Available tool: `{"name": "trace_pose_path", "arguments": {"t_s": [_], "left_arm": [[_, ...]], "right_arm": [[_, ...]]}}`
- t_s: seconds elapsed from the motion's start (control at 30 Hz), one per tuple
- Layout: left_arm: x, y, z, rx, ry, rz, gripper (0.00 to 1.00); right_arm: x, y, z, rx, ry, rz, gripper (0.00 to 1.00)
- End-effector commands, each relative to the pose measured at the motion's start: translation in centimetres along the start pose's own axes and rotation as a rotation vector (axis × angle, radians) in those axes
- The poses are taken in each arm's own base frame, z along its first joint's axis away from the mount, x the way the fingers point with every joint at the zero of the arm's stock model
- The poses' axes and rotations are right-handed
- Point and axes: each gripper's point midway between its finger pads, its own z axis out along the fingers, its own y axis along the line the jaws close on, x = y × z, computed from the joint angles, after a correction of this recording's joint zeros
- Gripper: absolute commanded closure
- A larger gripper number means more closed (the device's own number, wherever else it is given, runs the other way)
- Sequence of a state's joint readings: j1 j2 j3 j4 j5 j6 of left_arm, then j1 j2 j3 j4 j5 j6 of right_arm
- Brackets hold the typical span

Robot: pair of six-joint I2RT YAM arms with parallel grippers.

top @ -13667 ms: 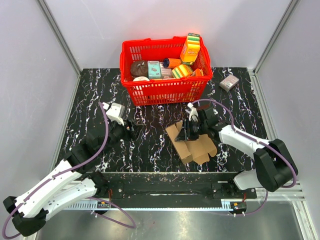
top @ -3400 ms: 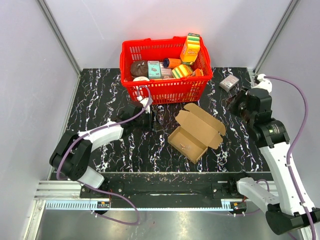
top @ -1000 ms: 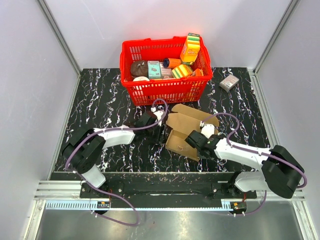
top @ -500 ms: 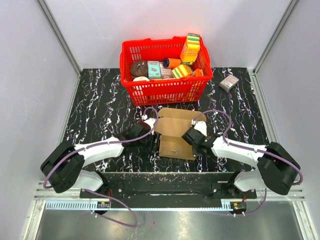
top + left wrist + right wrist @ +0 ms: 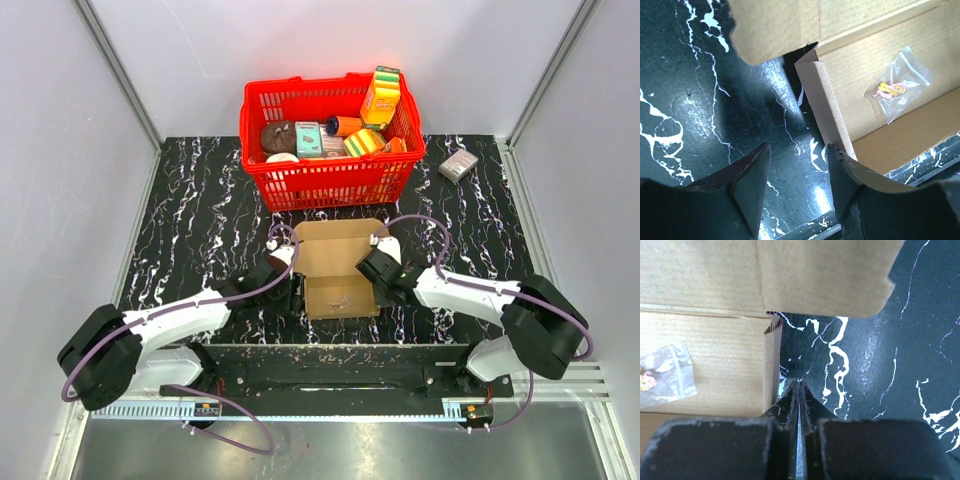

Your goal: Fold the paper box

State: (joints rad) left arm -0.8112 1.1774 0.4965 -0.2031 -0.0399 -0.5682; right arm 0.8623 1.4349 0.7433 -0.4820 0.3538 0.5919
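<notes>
Two arms: left arm (image 5: 190, 310) and right arm (image 5: 460, 290) come in at opposite sides of the box.
Box: plain brown cardboard box (image 5: 338, 270), an open tray with its lid flap on the side toward the basket; it sits in the middle of the desk, a little toward the near edge.
Inside: small clear plastic bag (image 5: 897, 87) holding something yellow-pink, lying on the tray floor.
Left fingers (image 5: 752, 185): about halfway apart, grasping nothing; bare desk shows between them. One finger is right at the near end of the box's left wall; contact cannot be told.
Right fingers (image 5: 799, 400): clenched together with nothing between, tips just beside the box's right wall.
Desk: black, white-veined marble-look desk (image 5: 200, 200).
Basket: red plastic basket (image 5: 320, 185) of packaged goods, at the middle of the far edge.
</notes>
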Motion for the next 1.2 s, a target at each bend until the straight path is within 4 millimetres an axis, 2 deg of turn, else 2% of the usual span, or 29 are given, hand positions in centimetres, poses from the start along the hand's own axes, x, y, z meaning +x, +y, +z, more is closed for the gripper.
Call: {"name": "trace_pose_path", "arguments": {"t_s": [0.0,0.2,0.43,0.53,0.6,0.63,0.73,0.83,0.87,0.9,0.97,1.03,1.07,1.13,1.17], "left_arm": [[-0.6,0.7,0.1,-0.056,-0.03,-0.022,0.46],[-0.7,1.4,0.0,-0.104,-0.028,-0.036,0.44],[-0.6,1.8,-0.4,-0.129,-0.027,-0.055,0.43],[-1.7,1.6,-1.5,-0.114,-0.081,-0.068,0.43],[-3.0,1.0,-2.8,-0.081,-0.146,-0.082,0.39],[-3.4,1.0,-3.3,-0.074,-0.169,-0.093,0.38],[-6.0,0.9,-6.0,-0.025,-0.293,-0.156,0.36],[-7.7,2.5,-7.8,-0.015,-0.37,-0.233,0.37],[-8.4,3.6,-8.2,-0.031,-0.393,-0.27,0.38],[-8.6,4.2,-8.5,-0.039,-0.401,-0.288,0.39],[-9.6,5.9,-8.9,-0.071,-0.421,-0.347,0.42],[-9.8,7.2,-8.4,-0.101,-0.402,-0.38,0.47],[-10.2,8.2,-8.3,-0.115,-0.405,-0.411,0.49],[-10.8,9.0,-7.3,-0.108,-0.392,-0.441,0.52],[-11.2,9.2,-7.1,-0.086,-0.387,-0.459,0.53]], "right_arm": [[-2.6,1.1,-1.7,-0.057,-0.1,0.047,0.92],[-2.4,0.2,-2.7,-0.053,-0.115,0.065,0.8],[-2.5,-1.6,-4.2,-0.004,-0.139,0.096,0.76],[-3.4,-2.1,-5.9,-0.016,-0.183,0.137,0.72],[-4.2,-2.3,-6.9,-0.032,-0.226,0.177,0.64],[-4.9,-2.4,-7.9,-0.051,-0.263,0.206,0.57],[-7.2,-4.0,-10.2,-0.031,-0.346,0.309,0.51],[-8.8,-6.2,-10.9,-0.007,-0.342,0.389,0.51],[-8.9,-6.5,-10.8,-0.015,-0.32,0.391,0.51],[-9.4,-8.2,-10.4,0.023,-0.316,0.433,0.51],[-10.0,-9.2,-10.0,0.035,-0.305,0.431,0.52],[-10.7,-10.5,-9.3,0.072,-0.287,0.445,0.53],[-11.0,-10.5,-9.0,0.065,-0.279,0.425,0.53],[-11.5,-11.0,-7.9,0.074,-0.253,0.428,0.56],[-12.0,-10.6,-7.5,0.047,-0.255,0.422,0.56]]}}
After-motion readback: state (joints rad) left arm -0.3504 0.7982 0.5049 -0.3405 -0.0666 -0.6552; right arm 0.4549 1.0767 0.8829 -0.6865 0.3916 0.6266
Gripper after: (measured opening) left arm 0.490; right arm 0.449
